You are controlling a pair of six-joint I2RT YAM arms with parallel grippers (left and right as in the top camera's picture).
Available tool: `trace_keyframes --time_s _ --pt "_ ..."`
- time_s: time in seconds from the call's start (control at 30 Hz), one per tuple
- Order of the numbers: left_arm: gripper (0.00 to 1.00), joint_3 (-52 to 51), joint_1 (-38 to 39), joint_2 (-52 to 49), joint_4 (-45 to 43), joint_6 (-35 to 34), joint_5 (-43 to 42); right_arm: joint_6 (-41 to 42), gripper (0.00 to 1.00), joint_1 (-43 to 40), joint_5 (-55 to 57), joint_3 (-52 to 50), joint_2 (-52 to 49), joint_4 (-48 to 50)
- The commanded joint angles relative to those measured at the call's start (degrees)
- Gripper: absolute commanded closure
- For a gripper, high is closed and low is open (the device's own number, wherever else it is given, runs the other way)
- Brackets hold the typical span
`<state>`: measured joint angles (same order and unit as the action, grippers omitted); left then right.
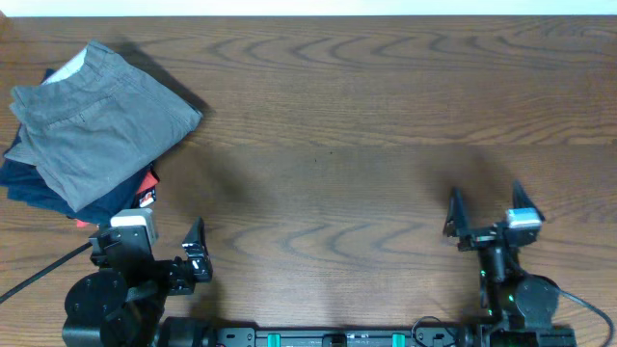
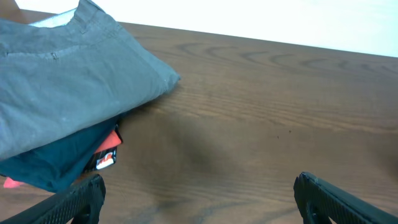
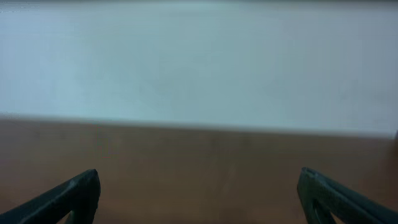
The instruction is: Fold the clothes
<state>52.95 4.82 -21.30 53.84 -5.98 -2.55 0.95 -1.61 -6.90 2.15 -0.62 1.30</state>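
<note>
The grey shorts (image 1: 96,111) lie folded at the far left of the table, on top of a dark navy folded garment (image 1: 34,188). Whitish lining shows at their back edge. In the left wrist view the shorts (image 2: 68,81) fill the upper left. My left gripper (image 1: 154,241) is open and empty, near the front edge, just in front of the pile; its fingers frame bare wood (image 2: 198,186). My right gripper (image 1: 488,204) is open and empty at the front right, far from the shorts, over bare wood (image 3: 198,183).
A red and black tag or item (image 1: 147,191) sticks out from under the navy garment, also in the left wrist view (image 2: 107,152). The wooden table (image 1: 366,125) runs to a pale back edge (image 3: 199,127). A cable (image 1: 39,270) trails at the front left.
</note>
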Motion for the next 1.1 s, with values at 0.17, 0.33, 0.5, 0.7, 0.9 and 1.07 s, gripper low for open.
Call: trace_keyframes --time_s 0.17,0.33,0.5,0.7,0.9,1.07 --pt "0.02 -0.13 -0.07 0.09 0.13 -0.28 0.85 -1.79 0.01 0.48 -0.83 -1.84 0.31 -4.90" --pt "0.02 -0.13 -0.07 0.09 0.13 -0.28 0.85 -1.79 0.01 0.46 -0.83 -1.84 0.24 -4.92" --pt "0.02 -0.13 -0.07 0.09 0.13 -0.28 0.85 -1.79 0.01 0.46 -0.83 -1.84 0.24 -4.90" --pt "0.02 -0.13 -0.07 0.09 0.13 -0.28 0.85 -1.79 0.01 0.46 -0.83 -1.84 0.24 -4.90" --pt "0.02 -0.13 -0.07 0.09 0.13 -0.28 0.85 -1.79 0.01 0.46 -0.83 -1.84 0.24 -4.90" --pt "0.02 -0.13 -0.07 0.09 0.13 -0.28 0.85 -1.77 0.01 0.46 -0.83 -1.84 0.24 -4.90"
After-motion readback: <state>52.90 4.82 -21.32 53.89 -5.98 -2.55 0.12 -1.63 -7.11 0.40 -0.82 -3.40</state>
